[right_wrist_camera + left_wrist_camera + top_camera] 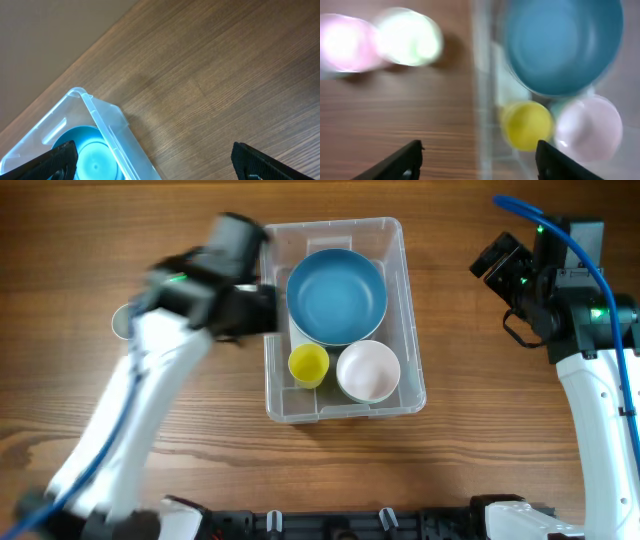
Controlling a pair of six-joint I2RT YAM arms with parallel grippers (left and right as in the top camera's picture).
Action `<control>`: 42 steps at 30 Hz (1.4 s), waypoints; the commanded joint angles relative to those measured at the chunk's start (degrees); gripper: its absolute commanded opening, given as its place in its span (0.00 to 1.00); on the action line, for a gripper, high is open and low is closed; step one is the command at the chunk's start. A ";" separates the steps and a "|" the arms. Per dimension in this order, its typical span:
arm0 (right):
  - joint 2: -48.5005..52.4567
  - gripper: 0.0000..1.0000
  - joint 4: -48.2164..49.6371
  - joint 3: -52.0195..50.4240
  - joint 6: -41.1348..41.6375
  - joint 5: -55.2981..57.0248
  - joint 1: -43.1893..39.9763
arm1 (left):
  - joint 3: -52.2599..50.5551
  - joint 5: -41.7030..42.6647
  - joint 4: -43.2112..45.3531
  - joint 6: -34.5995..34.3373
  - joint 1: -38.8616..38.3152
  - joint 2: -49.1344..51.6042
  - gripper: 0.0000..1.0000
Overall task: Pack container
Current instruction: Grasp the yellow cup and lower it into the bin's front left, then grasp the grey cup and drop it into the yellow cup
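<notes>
Container (330, 224) holds blue bowl (337, 297), yellow cup (308, 364), white bowl (368, 370); left gripper (480, 146), right gripper (154, 146) spread apart.

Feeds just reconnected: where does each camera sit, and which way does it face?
Overhead: above the table, straight down on the container; both arms show.
Left wrist: down over the container's left wall; left claw open, blurred.
Right wrist: across the table towards a container corner; right claw.
Shared: all show the blue bowl.
</notes>
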 commanded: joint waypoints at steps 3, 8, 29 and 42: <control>0.44 1.00 0.15 0.46 0.79 1.05 -0.11 | -0.33 -1.49 1.29 -2.64 27.52 -1.05 0.75; 0.44 1.00 0.15 0.46 0.76 1.05 -0.11 | -1.09 9.33 3.82 -2.43 42.80 10.12 0.67; 0.44 1.00 0.15 0.46 0.79 1.05 -0.11 | -0.92 5.38 5.33 0.28 47.01 25.29 0.04; 0.44 1.00 0.15 0.46 0.79 1.05 -0.11 | 2.29 10.27 -3.85 0.63 22.80 -3.82 0.04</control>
